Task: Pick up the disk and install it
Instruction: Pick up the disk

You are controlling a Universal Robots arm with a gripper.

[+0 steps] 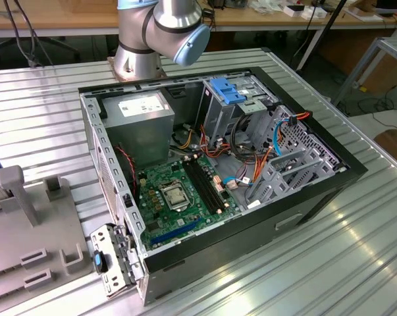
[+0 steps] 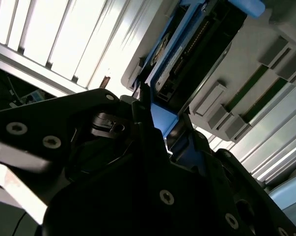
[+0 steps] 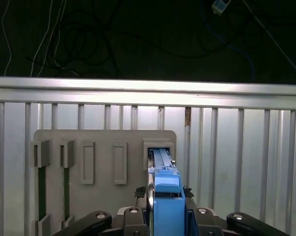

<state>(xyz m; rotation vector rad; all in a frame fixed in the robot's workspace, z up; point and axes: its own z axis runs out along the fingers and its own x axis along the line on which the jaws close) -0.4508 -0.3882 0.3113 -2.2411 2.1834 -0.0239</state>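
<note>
The disk (image 3: pixel 166 183) stands on edge in the slot at one end of a grey holder (image 3: pixel 103 147) on the ribbed metal counter (image 3: pixel 246 147). Its bright blue frame is toward the arm. The jaws are narrow, pressed against that frame from both sides and holding the disk. In the second wrist view the disk (image 2: pixel 187 54) sits in the holder's socket. In the exterior view the arm's base (image 1: pixel 142 56) stands on the counter behind the open computer case (image 1: pixel 251 217), a blue-capped joint (image 1: pixel 185 33) above it. The holder lies at the exterior view's left.
</note>
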